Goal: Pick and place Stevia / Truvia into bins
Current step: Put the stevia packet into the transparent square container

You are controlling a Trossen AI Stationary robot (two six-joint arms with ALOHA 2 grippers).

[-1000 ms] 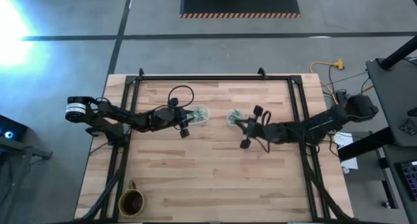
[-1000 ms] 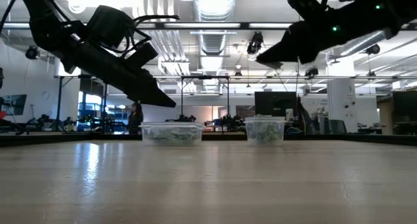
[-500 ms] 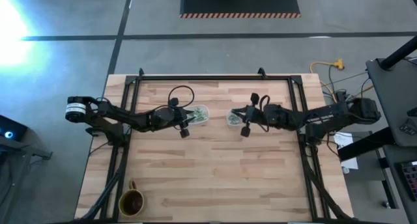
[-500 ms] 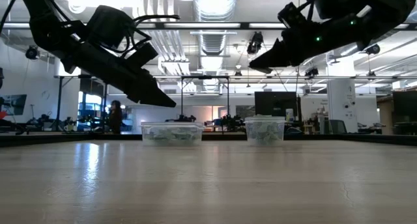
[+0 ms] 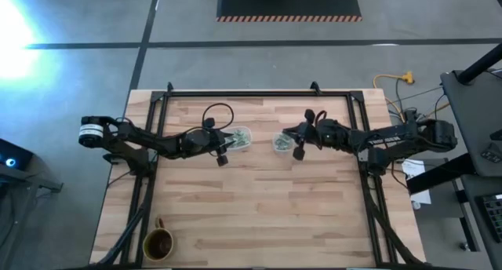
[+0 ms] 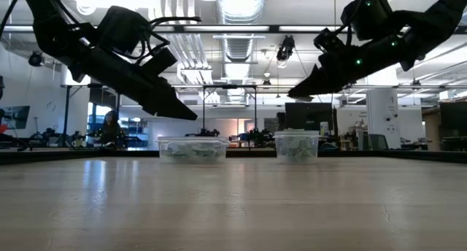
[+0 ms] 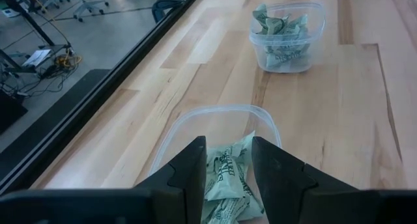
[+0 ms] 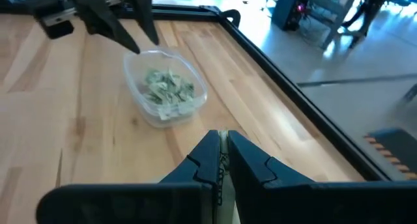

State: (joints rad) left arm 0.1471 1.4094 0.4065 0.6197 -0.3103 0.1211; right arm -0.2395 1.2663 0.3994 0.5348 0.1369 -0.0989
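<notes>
The wider clear bin [image 5: 241, 136] [image 6: 192, 149] [image 8: 137, 94] and the smaller square bin [image 5: 278, 143] [image 6: 296, 145] [image 7: 313, 28] stand on the wooden table, both holding crumpled green-and-white Stevia packets [image 7: 284, 38] [image 8: 168, 87]. My left gripper [image 7: 228, 146] [image 6: 191, 116] hovers open over the wider bin's near rim. My right gripper [image 8: 221, 136] [image 6: 292, 95] hangs above the smaller bin, shut on one thin pale packet [image 8: 222, 164]. From the right wrist view the smaller bin is hidden. My right gripper pinches a pale packet [image 8: 222, 160] between its two fingers. The packet shows only as a thin strip edge-on in the gap. It is lifted clear of the table, above the smaller bin; which part of the packet is held cannot be told.
A brown mug [image 5: 158, 243] stands near the table's near left corner. A dark metal frame [image 5: 259, 94] runs along the far and side edges. Bare wood [image 5: 259, 207] spreads across the near half.
My right gripper has swung from the near right of the smaller bin toward the far edge and now hangs over that bin, dropping slightly at the end. Its fingers have stayed together.
</notes>
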